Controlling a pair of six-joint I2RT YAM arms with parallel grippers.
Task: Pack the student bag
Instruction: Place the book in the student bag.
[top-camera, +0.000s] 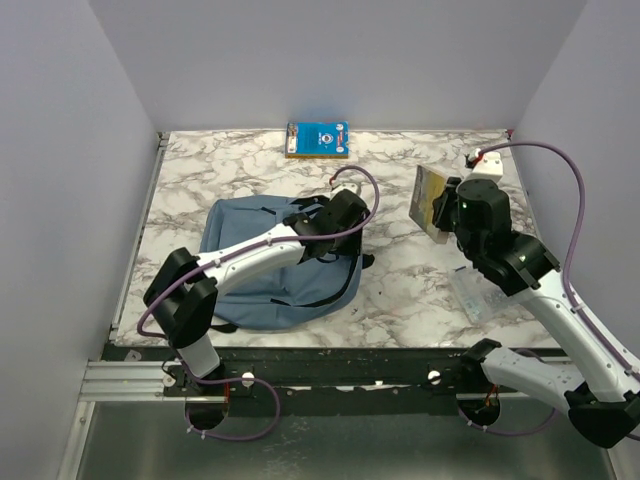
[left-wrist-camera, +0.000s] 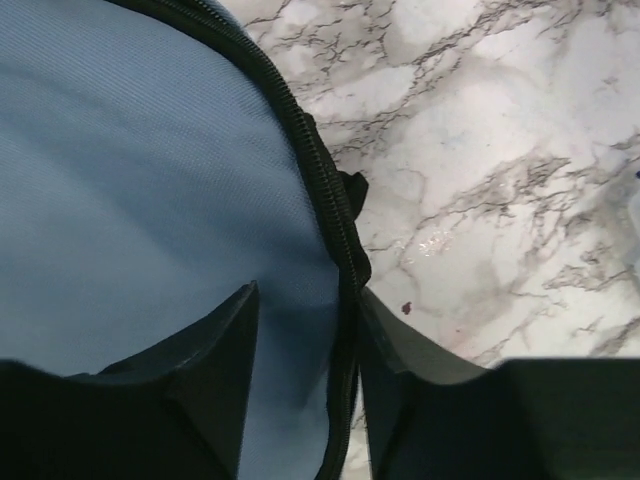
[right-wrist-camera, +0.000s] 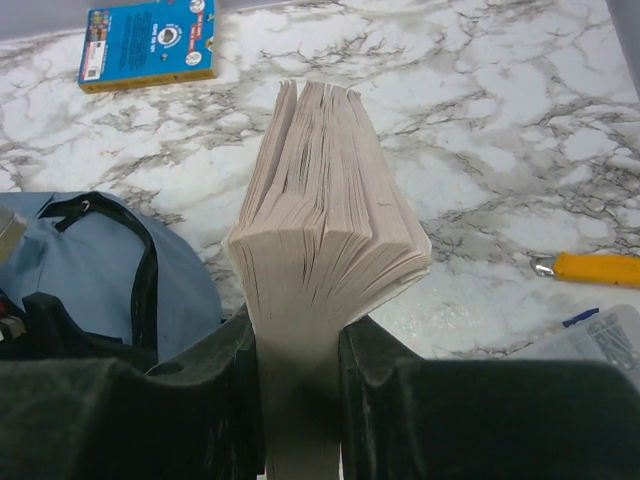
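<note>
Left wrist: student bag zipper edge between left end effector fingers

white marbled table, student bag, blue book, clear plastic case, orange-handled tool

No text can be read. Print and a round emblem are seen on the blue book's cover, far beyond the right jaws, with a barcode-like label at its corner, all too small.
</note>
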